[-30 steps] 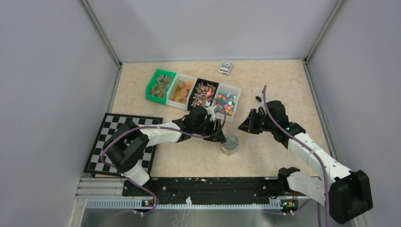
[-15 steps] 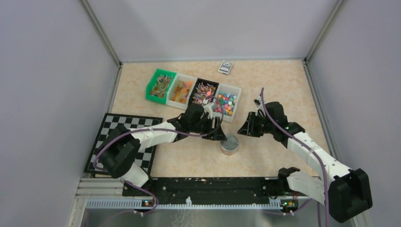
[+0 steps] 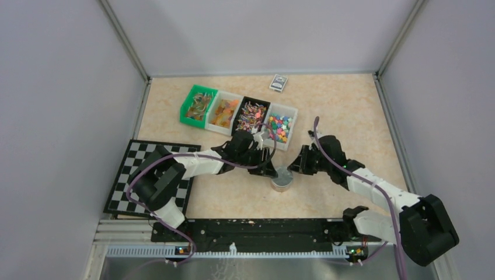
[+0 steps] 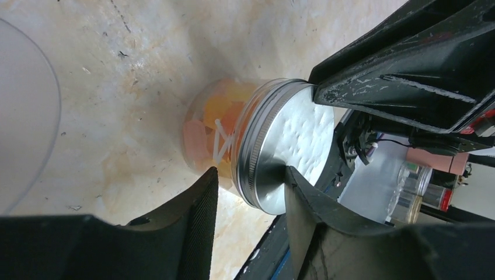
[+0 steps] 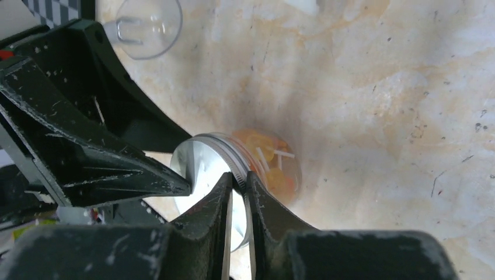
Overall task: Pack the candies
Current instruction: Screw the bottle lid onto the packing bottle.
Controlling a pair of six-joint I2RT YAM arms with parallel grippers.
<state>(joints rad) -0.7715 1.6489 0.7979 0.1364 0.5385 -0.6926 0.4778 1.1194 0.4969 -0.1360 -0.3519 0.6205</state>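
The left pincer [image 4: 248,178] stands apart beside the lid [image 4: 292,140] of a jar [image 4: 201,137] upright on the bench [image 4: 117,87]. Orange candies [image 4: 225,108] sit inside it. The right pincer [image 5: 237,177], nearly together, nips the lid's rim.

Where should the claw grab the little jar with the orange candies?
Probably by the silver lid, from straight above: the jar stands upright, and the lid's round metal rim looks firmer than the clear wall around the candies.
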